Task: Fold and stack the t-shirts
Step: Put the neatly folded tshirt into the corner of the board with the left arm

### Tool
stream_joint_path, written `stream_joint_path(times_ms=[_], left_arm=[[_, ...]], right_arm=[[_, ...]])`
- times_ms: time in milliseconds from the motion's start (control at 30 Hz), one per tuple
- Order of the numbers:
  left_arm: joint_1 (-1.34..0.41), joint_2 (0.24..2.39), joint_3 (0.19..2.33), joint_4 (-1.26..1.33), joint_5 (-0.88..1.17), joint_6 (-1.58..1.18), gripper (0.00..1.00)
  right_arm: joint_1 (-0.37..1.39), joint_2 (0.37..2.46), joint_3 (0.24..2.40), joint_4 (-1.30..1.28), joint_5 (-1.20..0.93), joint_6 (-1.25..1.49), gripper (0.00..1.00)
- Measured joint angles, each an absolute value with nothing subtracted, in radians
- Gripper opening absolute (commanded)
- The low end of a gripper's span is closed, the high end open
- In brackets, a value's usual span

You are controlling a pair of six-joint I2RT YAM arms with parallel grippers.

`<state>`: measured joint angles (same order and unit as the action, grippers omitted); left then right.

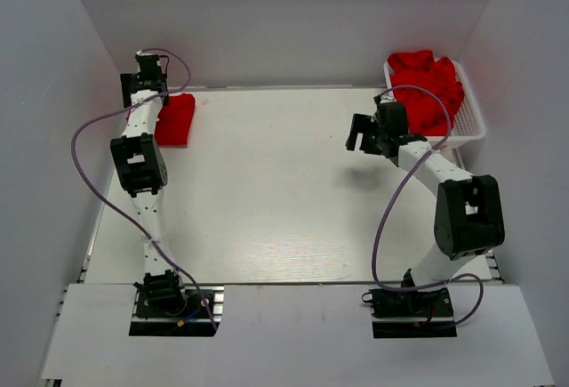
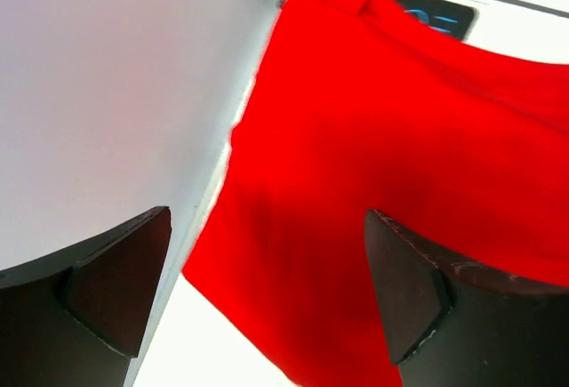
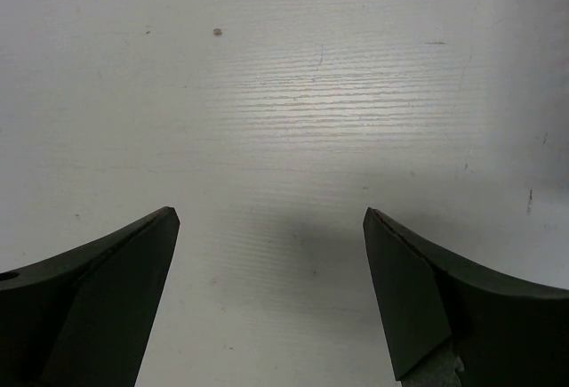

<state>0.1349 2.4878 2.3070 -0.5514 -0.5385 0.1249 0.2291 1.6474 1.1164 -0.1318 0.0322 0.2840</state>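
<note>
White, faintly grained bench (image 1: 267,209). Folded soft red t-shirt (image 1: 175,118) at far left corner under left end effector (image 2: 267,218), spread wide. Crumpled t-shirts (image 1: 428,84) heaped in mesh basket (image 1: 471,124). Right end effector (image 3: 271,213) wide, over bare bench.

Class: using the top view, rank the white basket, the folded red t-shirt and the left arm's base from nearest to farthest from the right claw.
Measured from the right claw:
1. white basket, just to its right, far right corner.
2. folded red t-shirt, across the table, far left.
3. left arm's base, near left edge.
</note>
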Motion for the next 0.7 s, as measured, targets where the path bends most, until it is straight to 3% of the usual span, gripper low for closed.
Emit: stream_joint_path(times_ms=[233, 400, 567, 700], left_arm=[[0.073, 2.315, 2.183, -0.651, -0.356, -0.054, 0.99], [-0.110, 1.967, 1.734, -0.588, -0.298, -0.203, 0.99], [-0.410, 1.644, 1.233, -0.453, -0.159, -0.303, 0.99], [-0.514, 1.504, 1.044, -0.443, -0.128, -0.359, 0.99]], right_arm=[[0.229, 1.552, 1.090, -0.147, 0.005, 0.288, 0.90], [0.229, 1.423, 0.968, -0.142, -0.015, 0.307, 0.90], [0.229, 1.319, 0.818, -0.144, -0.052, 0.326, 0.90], [0.229, 1.200, 0.662, -0.102, -0.097, 0.342, 0.90]])
